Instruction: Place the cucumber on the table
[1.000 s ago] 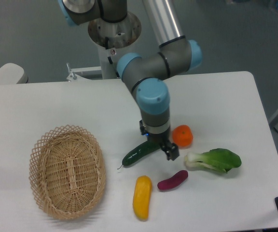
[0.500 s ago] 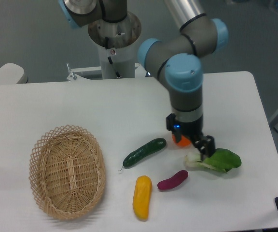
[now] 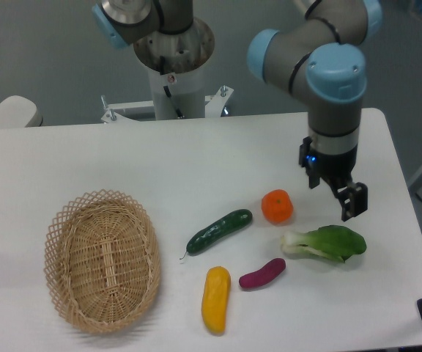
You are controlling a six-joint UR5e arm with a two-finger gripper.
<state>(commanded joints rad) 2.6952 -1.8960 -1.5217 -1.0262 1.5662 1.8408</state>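
Note:
The dark green cucumber point(image 3: 219, 230) lies flat on the white table point(image 3: 123, 161), slanted, with its thin stem tip pointing down-left toward the basket. Nothing touches it. My gripper point(image 3: 341, 196) hangs above the table's right side, well to the right of the cucumber and just above the bok choy. Its fingers point(image 3: 356, 202) stand apart and hold nothing.
An oval wicker basket point(image 3: 102, 258) sits at the left. An orange fruit point(image 3: 277, 206) lies right of the cucumber, a yellow vegetable point(image 3: 216, 298) and a purple eggplant point(image 3: 262, 273) below it. A bok choy point(image 3: 327, 243) lies under the gripper. The robot base point(image 3: 173, 51) stands at the back.
The gripper has let go of the cucumber, risen, and swung right past the orange fruit to above the bok choy. The cucumber stays where it was left on the table.

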